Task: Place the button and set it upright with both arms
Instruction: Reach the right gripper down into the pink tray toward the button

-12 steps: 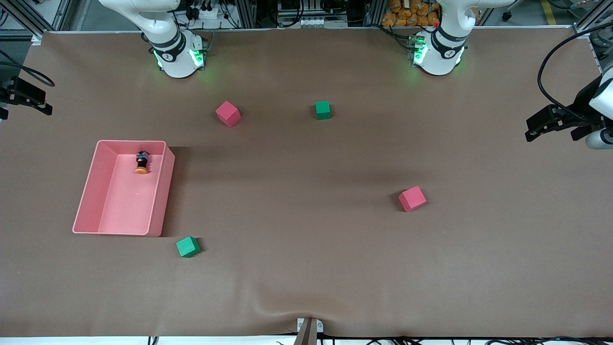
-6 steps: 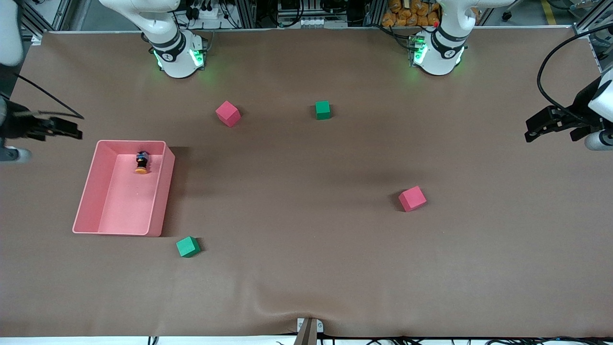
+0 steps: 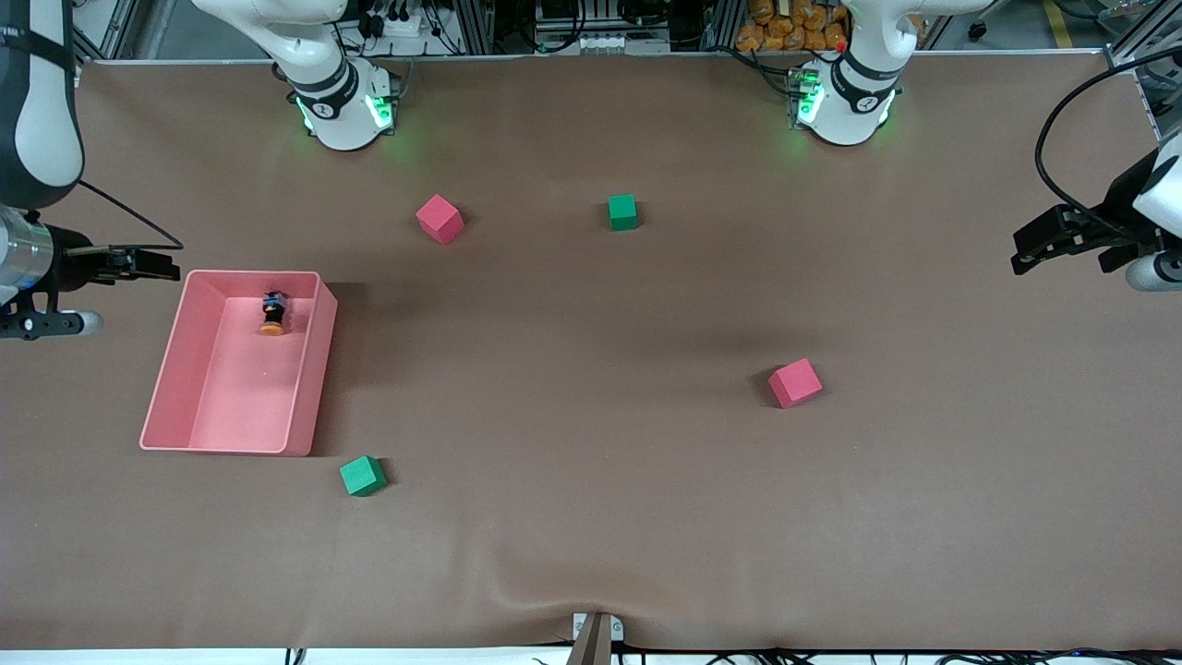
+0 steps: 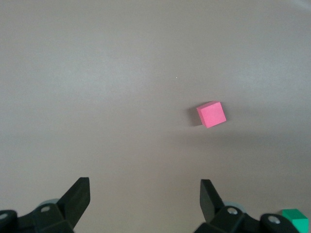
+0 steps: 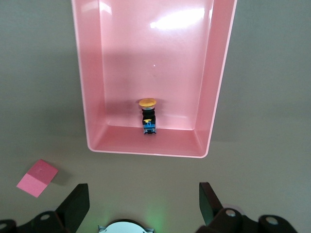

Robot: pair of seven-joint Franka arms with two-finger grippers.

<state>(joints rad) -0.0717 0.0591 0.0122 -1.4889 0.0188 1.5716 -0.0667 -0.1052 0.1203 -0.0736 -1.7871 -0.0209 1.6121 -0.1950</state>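
Orange-capped button (image 3: 272, 313) lay on its side inside the pink tray (image 3: 175, 369), near the tray's end closest to the robot bases, cap pointing toward the front camera. Seen also from the right wrist camera: button (image 5: 147, 115) close to the tray's end wall (image 5: 146, 145), black body with blue bits nearest that wall.

Right gripper (image 3: 138, 263) hung just beside the tray's corner nearest the right arm's base, above the brown table (image 3: 591, 517), fingers spread wide and holding nothing, button a little way in front of the fingertips and not touched. Same spread fingers (image 5: 77, 204) framed the tray in the right wrist view, with a pink cube (image 5: 37, 178) off to one side.

Left gripper (image 3: 1048, 242) waited at the left arm's end of the table, well apart from the button, jaws likewise wide apart and empty. Below it, in the left wrist view, a pink cube (image 4: 211, 114) on bare table, and a green cube (image 4: 295, 219) just past one fingertip (image 4: 209, 194).

Elsewhere on the table: one pink cube (image 3: 440, 219) and one green cube (image 3: 622, 211) near the bases, another pink cube (image 3: 795, 383) toward the left gripper, another green cube (image 3: 362, 476) just beside the tray's corner nearest the front camera.
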